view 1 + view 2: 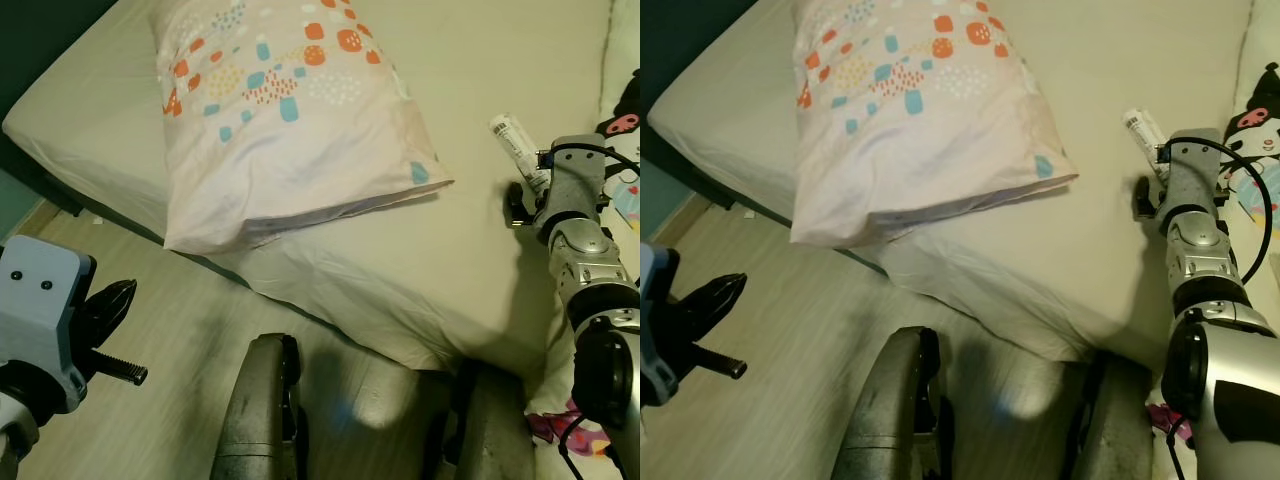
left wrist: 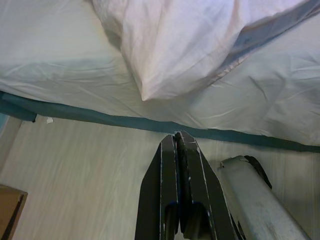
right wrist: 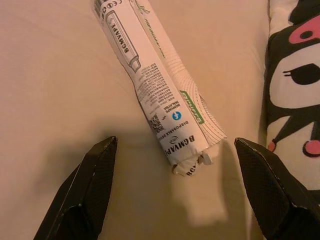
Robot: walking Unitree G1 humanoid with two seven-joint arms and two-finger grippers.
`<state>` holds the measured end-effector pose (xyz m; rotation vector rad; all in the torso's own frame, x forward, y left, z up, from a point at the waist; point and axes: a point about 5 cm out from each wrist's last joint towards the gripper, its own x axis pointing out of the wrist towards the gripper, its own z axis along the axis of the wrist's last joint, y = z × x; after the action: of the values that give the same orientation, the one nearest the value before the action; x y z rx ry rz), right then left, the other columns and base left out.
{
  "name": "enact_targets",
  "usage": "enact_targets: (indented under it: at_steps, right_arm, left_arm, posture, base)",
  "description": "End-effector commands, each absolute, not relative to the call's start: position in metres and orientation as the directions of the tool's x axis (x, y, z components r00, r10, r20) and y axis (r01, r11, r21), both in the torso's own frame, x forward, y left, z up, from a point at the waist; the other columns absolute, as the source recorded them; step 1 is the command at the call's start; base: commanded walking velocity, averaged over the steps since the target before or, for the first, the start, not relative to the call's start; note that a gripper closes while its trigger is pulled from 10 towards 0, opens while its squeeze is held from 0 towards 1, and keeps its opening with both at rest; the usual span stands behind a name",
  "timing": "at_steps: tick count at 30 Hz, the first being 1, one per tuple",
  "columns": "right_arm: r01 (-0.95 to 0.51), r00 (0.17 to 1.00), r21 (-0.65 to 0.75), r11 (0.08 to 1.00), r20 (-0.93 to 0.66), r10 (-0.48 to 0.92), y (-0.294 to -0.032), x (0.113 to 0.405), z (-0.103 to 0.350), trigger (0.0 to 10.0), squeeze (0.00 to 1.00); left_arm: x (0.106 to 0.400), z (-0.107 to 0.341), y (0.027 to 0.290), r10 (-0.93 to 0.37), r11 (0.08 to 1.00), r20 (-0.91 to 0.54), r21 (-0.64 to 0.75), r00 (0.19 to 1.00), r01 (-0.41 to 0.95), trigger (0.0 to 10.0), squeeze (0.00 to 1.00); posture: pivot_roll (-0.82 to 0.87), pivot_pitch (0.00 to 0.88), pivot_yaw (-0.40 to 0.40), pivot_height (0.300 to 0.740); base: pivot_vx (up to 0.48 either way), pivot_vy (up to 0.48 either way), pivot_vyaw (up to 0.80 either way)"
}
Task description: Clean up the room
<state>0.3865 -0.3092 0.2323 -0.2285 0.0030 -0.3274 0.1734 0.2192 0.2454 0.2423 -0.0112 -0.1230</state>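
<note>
right wrist view, my right claw (image 3: 172,195): fingers spread wide, one tip either side of the near end of the wrapped packet (image 3: 157,90), not touching it yet.
packet: a white printed roll lying flat on the beige sheet (image 3: 55,85), running away from me at a slant, its crumpled end nearest my fingers.
risk, the slant: the roll does not sit square between my fingers, so a closing pinch could catch only the twisted end and tear the wrapper or let the roll swing loose.
risk, the sheet: the bedding is soft (it will give under me), so pressing down too far might bunch cloth between the tips and the roll.
risk, the neighbour: the cartoon-print fabric (image 3: 295,85) lies just beside the roll, and my outer finger could snag it instead.
left claw (image 2: 178,145): fingers pressed together, holding nothing, held high over the wood floor (image 2: 85,170) by the bed edge.
further off: the patterned pillow (image 1: 285,110) rests on the bed, well apart from the roll, no hazard to this grab.
</note>
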Motion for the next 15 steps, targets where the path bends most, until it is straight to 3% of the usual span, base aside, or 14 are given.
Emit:
enact_targets:
  at_steps: [1, 2, 3, 4, 5, 9, 10, 15]
  right_arm:
    - [0.309, 0.947, -0.205, 0.929, -0.025, -0.320, -0.3089, 0.3838, 0.2154, 5.1, 0.00]
    - [0.309, 0.947, -0.205, 0.929, -0.025, -0.320, -0.3089, 0.3838, 0.2154, 5.1, 0.00]
    - [0.309, 0.947, -0.203, 0.929, -0.025, -0.320, -0.3088, 0.3838, 0.2153, 3.0, 0.00]
    - [0.309, 0.947, -0.203, 0.929, -0.025, -0.320, -0.3088, 0.3838, 0.2153, 3.0, 0.00]
    - [0.309, 0.947, -0.200, 0.930, -0.024, -0.320, -0.3088, 0.3838, 0.2152, 1.1, 0.00]
    - [0.309, 0.947, -0.199, 0.930, -0.025, -0.320, -0.3088, 0.3838, 0.2151, 1.1, 0.00]
    - [0.310, 0.947, -0.197, 0.930, -0.024, -0.320, -0.3088, 0.3838, 0.2150, 0.0, 0.00]
    - [0.309, 0.947, -0.194, 0.931, -0.025, -0.319, -0.3087, 0.3838, 0.2149, 0.0, 0.00]
  left_arm:
    - [0.1707, 0.2438, 0.2224, -0.110, 0.957, -0.037, 0.264, 0.993, 0.116, 10.0, 0.00]
    - [0.1707, 0.2438, 0.2224, -0.110, 0.957, -0.037, 0.264, 0.993, 0.116, 10.0, 0.00]
    - [0.1706, 0.2439, 0.2231, -0.109, 0.957, -0.038, 0.265, 0.993, 0.115, 10.0, 0.00]
    - [0.1706, 0.2439, 0.2231, -0.109, 0.957, -0.038, 0.265, 0.993, 0.115, 10.0, 0.00]
    - [0.1705, 0.2441, 0.2240, -0.107, 0.957, -0.039, 0.265, 0.993, 0.113, 10.0, 0.00]
    - [0.1706, 0.2441, 0.2246, -0.105, 0.958, -0.040, 0.265, 0.994, 0.112, 10.0, 0.00]
    - [0.1705, 0.2440, 0.2251, -0.103, 0.958, -0.041, 0.265, 0.994, 0.110, 10.0, 0.00]
    - [0.1706, 0.2436, 0.2258, -0.098, 0.959, -0.042, 0.263, 0.994, 0.106, 10.0, 0.00]
  posture:
    - [0.47, 0.436, 0.196, 0.546]
    - [0.47, 0.436, 0.196, 0.546]
    - [0.47, 0.432, 0.197, 0.546]
    - [0.47, 0.432, 0.197, 0.546]
    - [0.47, 0.432, 0.197, 0.546]
    - [0.47, 0.432, 0.195, 0.546]
    - [0.47, 0.433, 0.194, 0.546]
    - [0.47, 0.432, 0.192, 0.546]
  base:
    - [0.000, 0.000, 0.00]
    - [0.000, 0.000, 0.00]
    - [0.000, 0.000, 0.00]
    - [0.000, 0.000, 0.00]
    - [0.000, 0.000, 0.00]
    - [0.000, 0.000, 0.00]
    - [0.000, 0.000, 0.00]
    - [0.000, 0.000, 0.00]
